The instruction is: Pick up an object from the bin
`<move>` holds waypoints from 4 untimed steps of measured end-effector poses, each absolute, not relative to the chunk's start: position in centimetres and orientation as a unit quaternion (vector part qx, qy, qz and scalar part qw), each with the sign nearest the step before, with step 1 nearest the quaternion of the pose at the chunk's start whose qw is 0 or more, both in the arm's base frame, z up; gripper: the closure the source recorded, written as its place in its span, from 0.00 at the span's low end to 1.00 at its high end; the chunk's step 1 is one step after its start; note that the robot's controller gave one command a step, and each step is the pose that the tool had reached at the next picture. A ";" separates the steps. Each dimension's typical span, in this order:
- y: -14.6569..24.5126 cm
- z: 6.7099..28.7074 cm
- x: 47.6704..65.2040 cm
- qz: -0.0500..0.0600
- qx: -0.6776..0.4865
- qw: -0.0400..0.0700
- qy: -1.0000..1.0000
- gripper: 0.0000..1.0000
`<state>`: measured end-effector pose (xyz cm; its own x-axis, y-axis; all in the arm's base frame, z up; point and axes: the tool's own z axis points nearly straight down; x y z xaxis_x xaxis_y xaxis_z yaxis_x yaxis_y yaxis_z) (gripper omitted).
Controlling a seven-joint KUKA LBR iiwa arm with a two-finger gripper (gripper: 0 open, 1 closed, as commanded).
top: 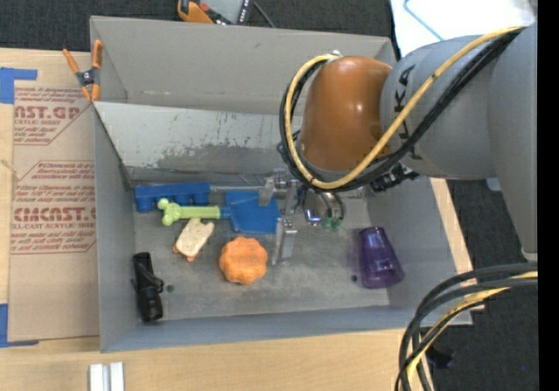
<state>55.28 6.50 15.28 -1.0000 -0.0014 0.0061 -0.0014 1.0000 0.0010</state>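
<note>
My gripper (282, 251) hangs under the orange wrist cover in the middle of the bin, low over the floor. The blue blade of a toy shovel lies just to its left, close against it. An orange round lump (243, 260) sits on the floor just left of and below the gripper's tip. A purple cup (377, 257) lies on its side to the right, apart from the gripper. I cannot tell whether the gripper touches the blue blade.
Along the back wall lies a flat blue piece (171, 196) with the toy shovel's green bone-shaped handle (187, 212) in front of it. A slice of toy toast (194, 239) and a black object (147, 286) lie at the left. The arm covers the bin's right back part.
</note>
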 end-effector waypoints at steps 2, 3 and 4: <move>9.9 7.4 54.1 -0.001 -0.019 0.001 -1.000 0.00; 8.5 7.1 57.3 -0.003 -0.109 0.013 -0.994 0.00; 11.3 7.0 52.9 -0.002 -0.128 0.000 -0.992 0.00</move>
